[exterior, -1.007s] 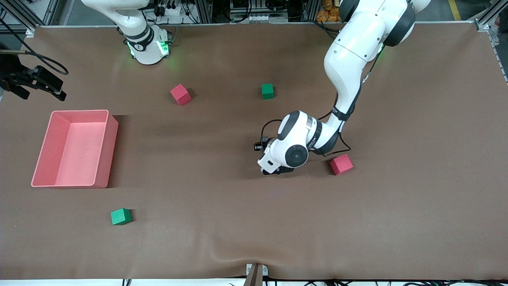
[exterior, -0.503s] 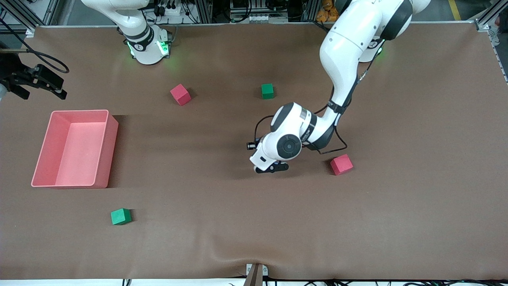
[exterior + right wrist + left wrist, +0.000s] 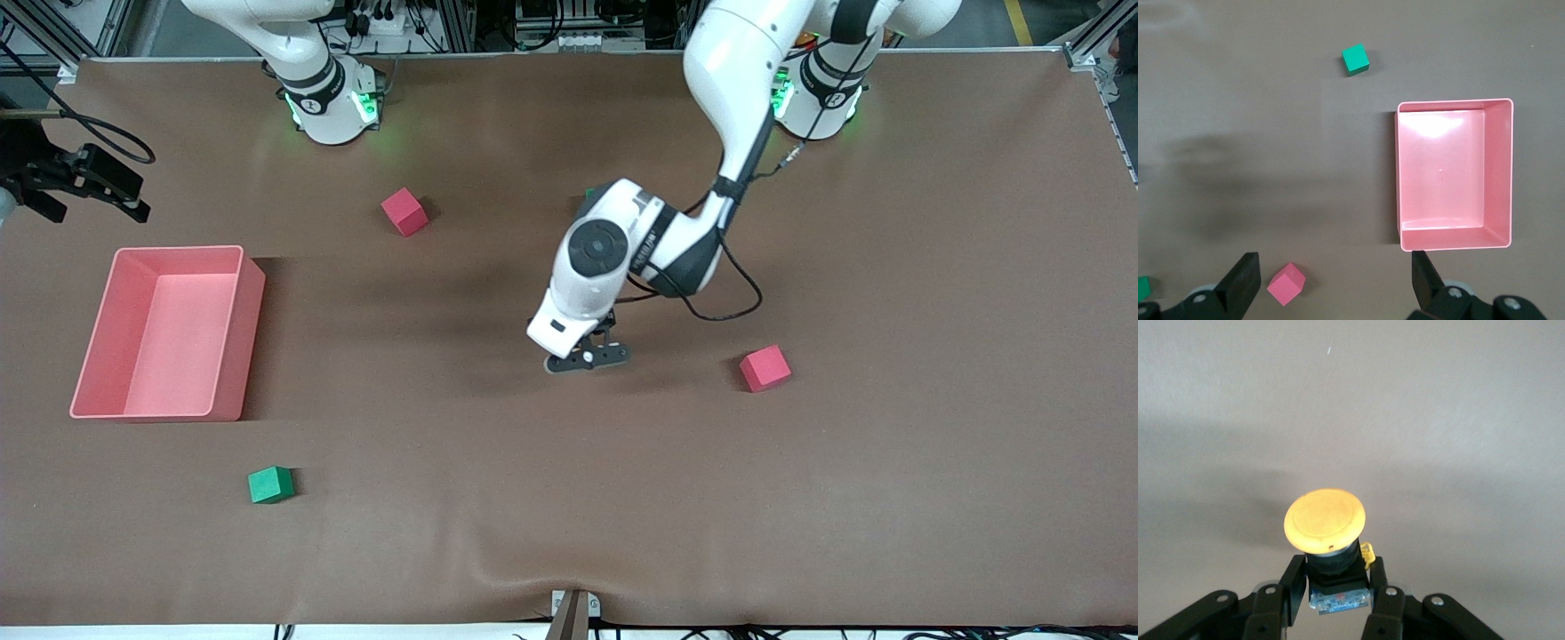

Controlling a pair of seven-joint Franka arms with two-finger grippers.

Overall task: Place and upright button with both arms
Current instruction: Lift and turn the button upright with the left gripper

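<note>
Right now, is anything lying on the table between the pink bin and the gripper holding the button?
No. In the front view, the brown mat between the pink bin and the left gripper gripping the button is bare.

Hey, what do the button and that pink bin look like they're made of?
The button, held in the left gripper, looks like hard plastic: a smooth, matte yellow cap on a dark blocky body. The pink bin also seems plastic: thin, even walls and a glossy glare on its floor, though coated metal can't be excluded.
</note>
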